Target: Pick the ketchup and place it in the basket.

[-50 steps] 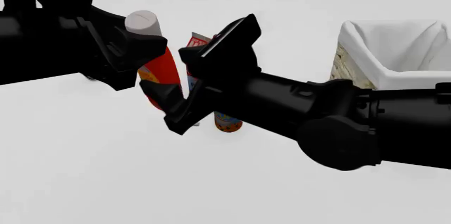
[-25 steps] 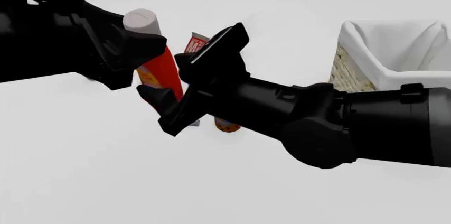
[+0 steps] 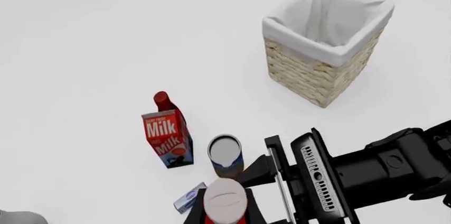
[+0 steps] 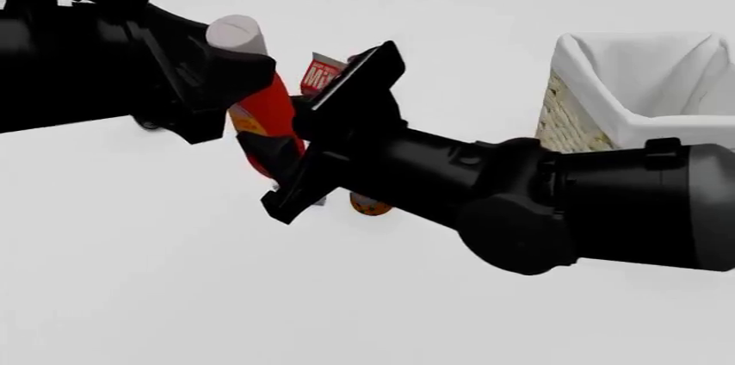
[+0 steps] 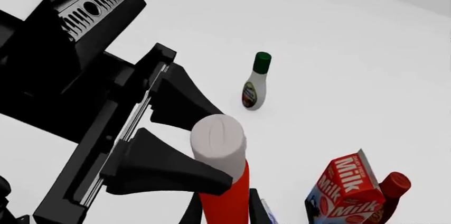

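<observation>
The right gripper reaches across in front, 2 fingers apart on either side of the ketchup body, contact unclear. The left gripper is closed on the ketchup just below its white cap, holding it upright above the table. Behind stand a milk carton and a can. The basket sits far right.

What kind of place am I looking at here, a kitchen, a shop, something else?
Probably neither: it looks like a computer-simulated test table. The surface is plain white with no room around it, and a few groceries, a milk carton, a ketchup bottle and a lined wicker basket, sit among black robot arms.
</observation>
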`<state>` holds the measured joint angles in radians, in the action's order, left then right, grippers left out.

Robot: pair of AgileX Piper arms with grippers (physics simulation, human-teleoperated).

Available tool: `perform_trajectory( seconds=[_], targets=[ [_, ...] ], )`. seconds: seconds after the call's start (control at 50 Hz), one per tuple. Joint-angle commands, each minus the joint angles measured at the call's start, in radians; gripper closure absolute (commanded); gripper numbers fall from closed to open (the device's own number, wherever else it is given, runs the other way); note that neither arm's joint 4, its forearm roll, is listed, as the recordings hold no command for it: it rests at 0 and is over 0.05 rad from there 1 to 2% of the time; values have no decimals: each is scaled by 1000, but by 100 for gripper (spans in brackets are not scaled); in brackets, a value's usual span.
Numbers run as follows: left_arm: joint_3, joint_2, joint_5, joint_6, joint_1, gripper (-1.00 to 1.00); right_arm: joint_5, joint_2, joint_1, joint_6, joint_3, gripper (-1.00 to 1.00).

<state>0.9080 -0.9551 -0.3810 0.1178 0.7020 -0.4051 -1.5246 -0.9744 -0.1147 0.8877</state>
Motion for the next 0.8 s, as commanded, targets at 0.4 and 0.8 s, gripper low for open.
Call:
perform_trajectory(
  seconds=[0.4, 0.8],
  targets=[
    [70, 82, 38, -51, 25, -100, -9, 85, -8, 7, -89, 100],
    [101, 167, 52, -148, -91, -100, 36, 210, 40, 32, -130, 100]
  ],
)
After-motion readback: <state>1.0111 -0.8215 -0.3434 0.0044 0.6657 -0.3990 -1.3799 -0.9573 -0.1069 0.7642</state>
